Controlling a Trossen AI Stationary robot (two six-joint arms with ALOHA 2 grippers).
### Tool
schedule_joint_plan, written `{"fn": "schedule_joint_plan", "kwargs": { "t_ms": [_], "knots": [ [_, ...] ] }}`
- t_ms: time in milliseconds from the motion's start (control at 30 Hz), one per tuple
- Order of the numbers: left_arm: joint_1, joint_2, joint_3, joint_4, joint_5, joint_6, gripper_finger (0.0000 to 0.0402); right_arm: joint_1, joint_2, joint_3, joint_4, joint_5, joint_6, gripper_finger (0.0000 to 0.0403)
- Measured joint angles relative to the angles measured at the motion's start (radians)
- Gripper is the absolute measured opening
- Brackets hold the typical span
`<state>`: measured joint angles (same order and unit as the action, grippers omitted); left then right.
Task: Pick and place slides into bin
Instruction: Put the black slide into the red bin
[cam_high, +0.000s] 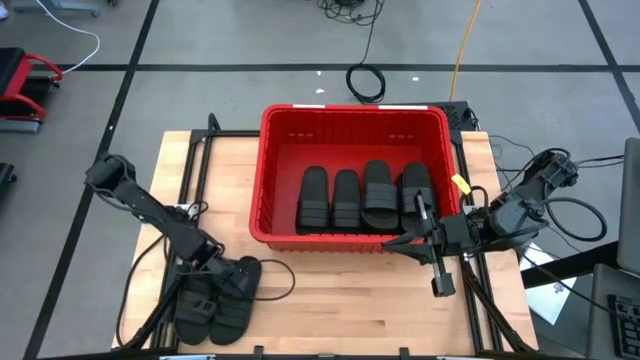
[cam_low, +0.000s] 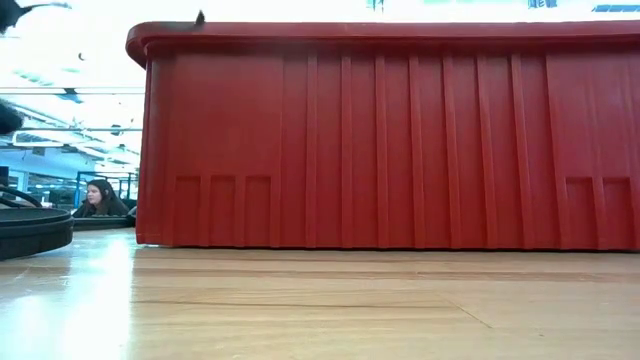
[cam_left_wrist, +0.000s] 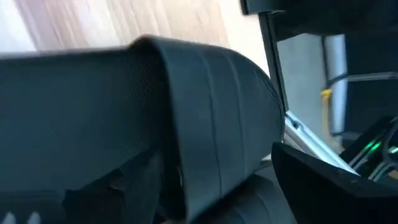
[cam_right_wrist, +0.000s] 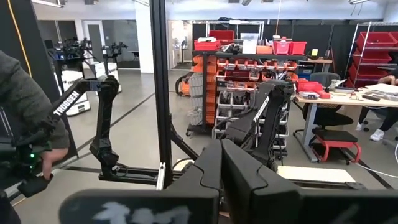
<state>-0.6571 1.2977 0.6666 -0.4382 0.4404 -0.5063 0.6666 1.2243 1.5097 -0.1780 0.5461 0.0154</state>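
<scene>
Beside the red bin, left gripper sits on loose slides, grip unclear; four already binned; right gripper looks closed, empty; lift one straight up

We see a table of pale wood with a smooth, lightly varnished top; in the low view its grain runs in long streaks and it softly mirrors the bin. The bin, at upper centre of the high view, is red plastic with a faint sheen and ribbed walls. The slides inside it look like matte black rubber, as do those at the lower left; in the left wrist view one strap shows fine ridges and a pebbled texture. The arms are dark, matte plastic or metal.
</scene>
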Motion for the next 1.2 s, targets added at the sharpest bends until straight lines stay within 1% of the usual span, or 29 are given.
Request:
{"fn": "schedule_joint_plan", "kwargs": {
  "t_ms": [100, 200, 367, 433, 500, 567, 767, 800, 833, 933, 1000, 1100, 1200],
  "knots": [
    [0.002, 0.008, -0.055, 0.114, 0.053, -0.086, 0.0293, 0.0, 0.0, 0.0, 0.0, 0.0, 0.0, 0.0],
    [0.001, 0.007, -0.095, 0.2, 0.061, -0.144, 0.0294, 0.0, 0.0, 0.0, 0.0, 0.0, -0.001, 0.0],
    [0.002, 0.004, -0.119, 0.311, 0.058, -0.133, 0.0293, 0.0, 0.0, 0.0, -0.013, 0.0, -0.026, 0.0],
    [0.002, 0.004, -0.128, 0.346, 0.069, -0.131, 0.0281, 0.0, 0.0, 0.0, -0.028, 0.0, -0.027, 0.0],
    [0.002, 0.004, -0.137, 0.381, 0.087, -0.132, 0.0254, 0.0, 0.0, 0.0, -0.037, 0.0, -0.027, 0.0],
    [0.002, 0.006, -0.145, 0.392, 0.087, -0.141, 0.0212, 0.0, 0.0, 0.0, -0.039, 0.0, -0.027, 0.0],
    [0.002, 0.008, -0.155, 0.39, 0.095, -0.153, 0.0044, 0.0, 0.0, 0.0, -0.058, 0.0, -0.027, 0.0],
    [0.002, 0.008, -0.155, 0.397, 0.103, -0.159, 0.0023, 0.0, 0.0, 0.0, -0.064, 0.0, -0.027, 0.0],
    [0.002, 0.008, -0.155, 0.411, 0.112, -0.171, 0.0014, 0.0, 0.0, 0.0, -0.071, 0.0, -0.027, 0.0],
    [0.002, 0.003, -0.152, 0.467, 0.123, -0.206, 0.0013, 0.0, -0.002, 0.0, -0.096, 0.0, -0.025, 0.0],
    [0.003, -0.013, -0.127, 0.488, 0.147, -0.222, 0.0007, 0.0, -0.003, 0.0, -0.098, -0.001, -0.026, 0.0],
    [0.002, -0.052, -0.051, 0.499, 0.187, -0.242, 0.0005, 0.0, -0.01, 0.0, -0.098, -0.001, -0.03, 0.0],
    [0.0, -0.101, 0.051, 0.436, 0.194, -0.215, 0.0003, 0.0, -0.023, 0.0, -0.107, -0.001, -0.032, 0.0]
  ]
}}
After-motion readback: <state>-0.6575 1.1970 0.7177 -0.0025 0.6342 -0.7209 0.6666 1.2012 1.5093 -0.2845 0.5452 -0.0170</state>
